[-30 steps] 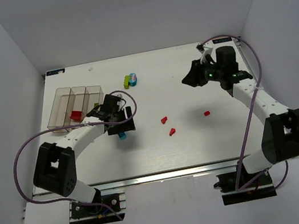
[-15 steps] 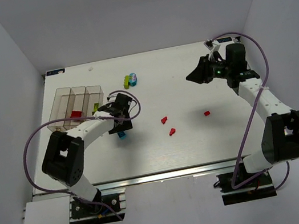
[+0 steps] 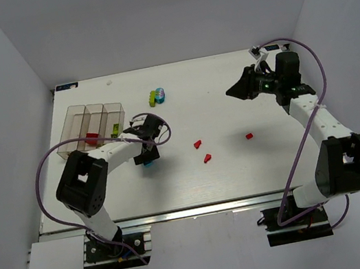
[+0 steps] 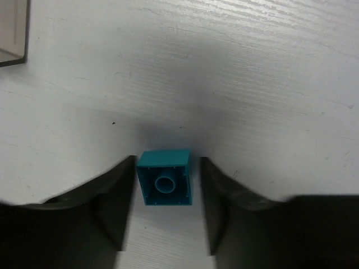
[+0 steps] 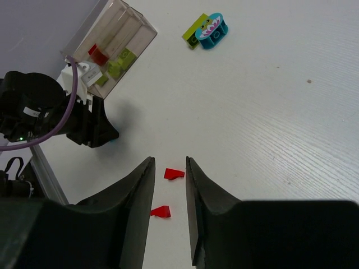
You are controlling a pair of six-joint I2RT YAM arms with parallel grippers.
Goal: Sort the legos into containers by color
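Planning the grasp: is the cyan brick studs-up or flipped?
Flipped: the cyan brick shows its hollow underside and centre tube to the left wrist camera.

No text, number or brand can be read in any view. A small dark label (image 3: 65, 86) at the far left corner of the table (image 3: 241, 165) is too small to make out. A cyan piece (image 5: 212, 31) carries a printed cartoon face with eyes and teeth, not letters.
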